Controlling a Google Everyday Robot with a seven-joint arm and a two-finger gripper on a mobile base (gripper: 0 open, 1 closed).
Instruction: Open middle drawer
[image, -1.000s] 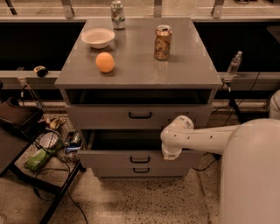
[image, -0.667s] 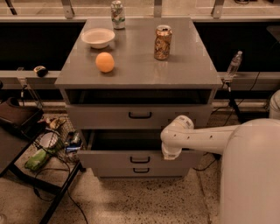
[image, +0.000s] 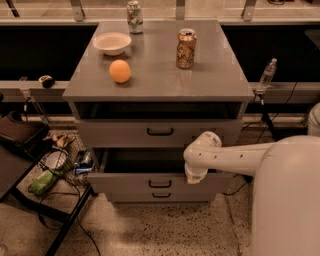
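Observation:
The grey cabinet (image: 157, 85) has three drawer fronts with small black bar handles. The middle drawer (image: 130, 183) stands pulled out toward me, with a dark gap above its front and its handle (image: 160, 184) at the centre. My gripper (image: 193, 176) hangs at the end of the white arm (image: 235, 155), which reaches in from the right. It sits at the top edge of the middle drawer's front, right of the handle. The top drawer (image: 120, 133) above looks pushed in. The bottom drawer (image: 161, 195) shows just below.
On the cabinet top are a white bowl (image: 112, 43), an orange (image: 120, 71), a brown can (image: 185, 48) and a second can (image: 134, 10). A black stand with cables and clutter (image: 55, 170) is at the left. A water bottle (image: 267, 73) stands on the right ledge.

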